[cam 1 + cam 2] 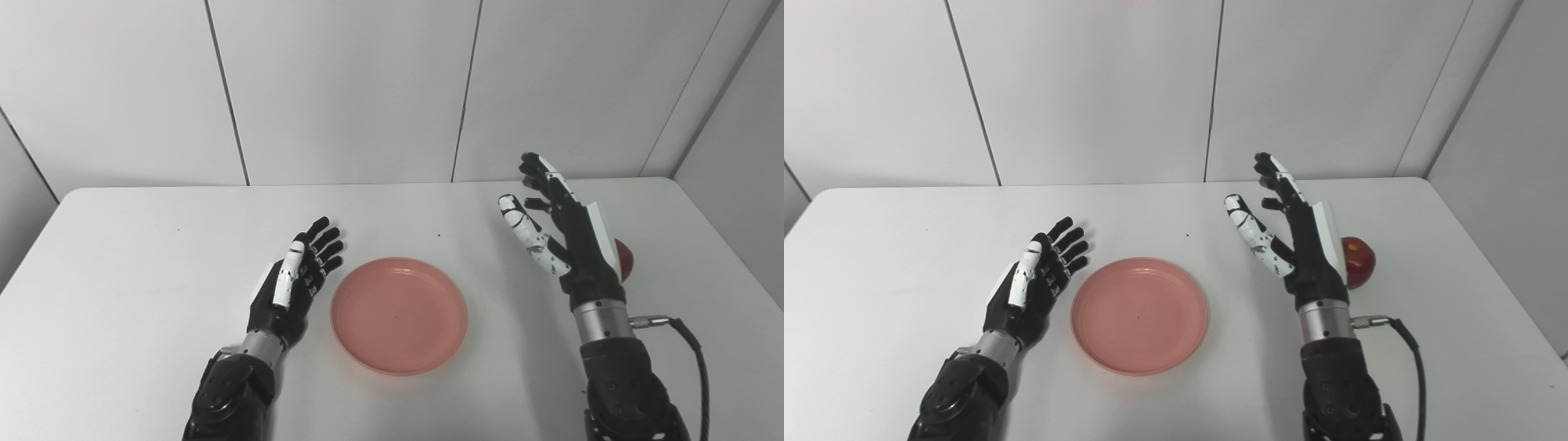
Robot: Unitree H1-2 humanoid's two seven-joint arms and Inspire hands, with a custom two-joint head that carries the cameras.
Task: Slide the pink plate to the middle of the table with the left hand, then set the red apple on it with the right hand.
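Two hands: both are raised over a white table (122, 257), each empty, one on either side of a pink plate.
Left hand (294, 285): fingers spread and stretched forward, palm turned toward the plate, holding nothing. It sits just beside the plate's left rim; whether the fingertips touch the rim cannot be told.
Right hand (1295, 236): fingers apart and pointing up and away, thumb held out toward the plate side, gripping nothing. It stands edge-on, to the right of the plate and well clear of it.
Pink plate (399, 315): round, shallow and bare, lying flat on the table at about the middle of its width, toward the near edge, between the two arms.
Red apple (1358, 261): resting on the table just behind the right hand, on its outer side. In the left eye view only a red sliver shows past the hand; in the right eye view most of it is visible, with a pale spot near its top. It lies well apart from the plate.
Cable (1409, 355): a black lead plugs into the right wrist by a metal connector and drops down toward the bottom edge.
Backdrop: pale wall panels (343, 86) with dark seams stand behind the table's far edge.
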